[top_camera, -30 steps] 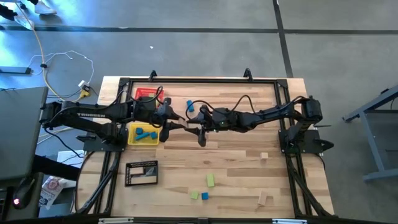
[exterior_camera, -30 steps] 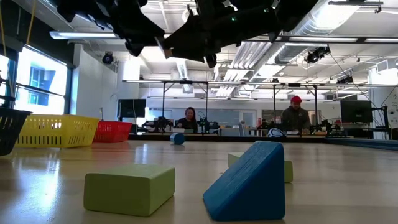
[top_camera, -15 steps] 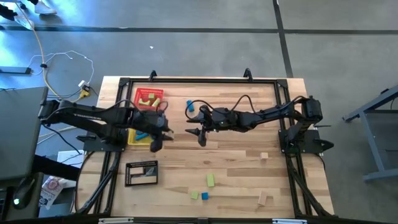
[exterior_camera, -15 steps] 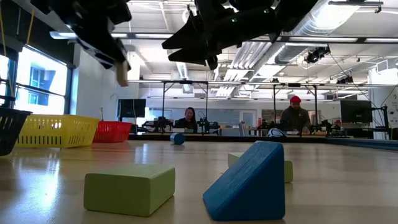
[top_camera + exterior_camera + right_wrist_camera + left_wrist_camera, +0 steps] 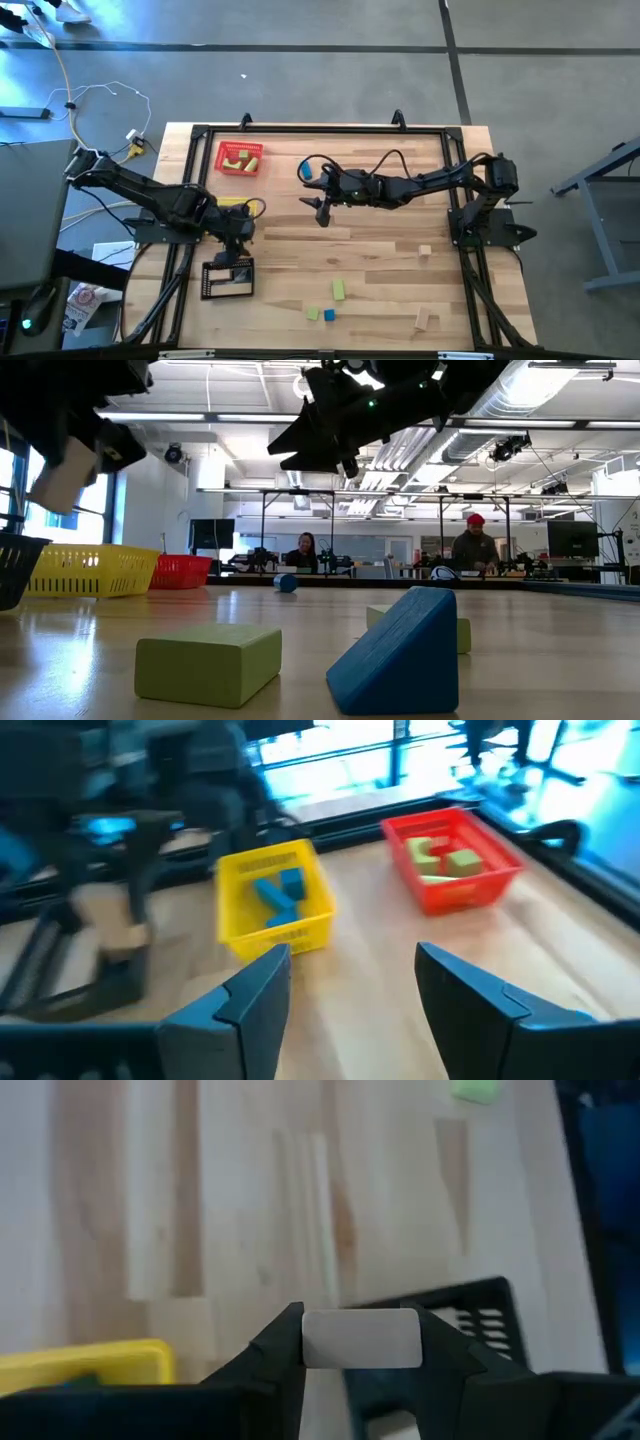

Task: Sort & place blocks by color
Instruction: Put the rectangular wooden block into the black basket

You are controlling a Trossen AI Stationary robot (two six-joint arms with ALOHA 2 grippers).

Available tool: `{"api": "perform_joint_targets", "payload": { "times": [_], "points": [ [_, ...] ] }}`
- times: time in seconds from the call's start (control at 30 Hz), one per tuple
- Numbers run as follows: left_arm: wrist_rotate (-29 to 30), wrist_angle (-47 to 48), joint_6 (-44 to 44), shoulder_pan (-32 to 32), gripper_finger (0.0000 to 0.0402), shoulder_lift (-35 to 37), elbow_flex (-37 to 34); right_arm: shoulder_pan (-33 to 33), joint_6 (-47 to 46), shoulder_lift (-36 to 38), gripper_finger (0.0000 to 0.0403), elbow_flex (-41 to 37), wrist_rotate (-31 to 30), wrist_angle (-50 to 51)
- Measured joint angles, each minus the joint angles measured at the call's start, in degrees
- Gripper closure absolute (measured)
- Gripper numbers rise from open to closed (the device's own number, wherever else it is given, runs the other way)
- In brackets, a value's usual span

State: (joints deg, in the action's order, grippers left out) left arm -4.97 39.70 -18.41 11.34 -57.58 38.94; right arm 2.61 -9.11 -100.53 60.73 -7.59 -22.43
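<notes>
My left gripper [image 5: 243,240] hangs over the table's left side, between the yellow tray [image 5: 250,207] and the black tray [image 5: 210,290], shut on a pale tan block [image 5: 360,1338]. That block also shows in the low view [image 5: 62,472]. My right gripper [image 5: 320,208] stands open and holds nothing above the table's middle. Green blocks [image 5: 338,290], a blue block [image 5: 329,315] and tan blocks [image 5: 425,251] lie on the near half of the table. Blue blocks fill the yellow tray [image 5: 270,935]; green ones fill the red tray [image 5: 455,890]. My left gripper pinches the tan block by two opposite long sides [image 5: 312,1338], one finger on each. The fingers slant downward from the table's left side. The block is lifted clear, above the table beside the black tray's rim [image 5: 480,1305].
A blue block [image 5: 310,172] lies at the far middle under the right arm's cable. A green bar [image 5: 208,663] and a blue wedge [image 5: 400,655] sit at the near edge. The table's right half has open wood.
My left gripper has carried the tan block away from my right gripper at the table's middle, swinging toward the left and near edges past the yellow tray, and has tipped its fingers steeply downward. My right gripper has stayed about where it was.
</notes>
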Motion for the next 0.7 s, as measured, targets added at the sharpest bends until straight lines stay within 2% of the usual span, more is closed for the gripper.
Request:
{"api": "perform_joint_targets", "payload": {
  "times": [0.13, 0.23, 0.47, 0.6, 0.7],
  "points": [
    [-2.5, 0.5, -3.7, 2.4, 0.0295, 0.0, 0.0, 0.6, -1.3, 0.0, 0.0203, 0.0, -7.4, -1.0],
    [-3.9, 1.3, -5.1, 4.6, 0.0294, 0.0, 0.0, 1.7, -1.4, 0.0, 0.0203, 0.0, -10.2, -2.3],
    [-3.9, 2.3, -6.0, 8.9, 0.0294, -1.4, 0.0, 5.1, -1.7, 0.0, 0.0203, 0.1, -7.1, -6.5],
    [-3.9, 0.9, -6.0, 9.5, 0.0294, -3.9, 0.0, 6.0, -3.4, 0.0, 0.0203, 3.5, -6.9, -5.6],
    [-6.5, 0.4, -5.1, 9.5, 0.0294, -6.2, 0.0, 6.2, -2.9, -0.4, 0.0203, 6.8, -8.0, -2.1]
  ]
}}
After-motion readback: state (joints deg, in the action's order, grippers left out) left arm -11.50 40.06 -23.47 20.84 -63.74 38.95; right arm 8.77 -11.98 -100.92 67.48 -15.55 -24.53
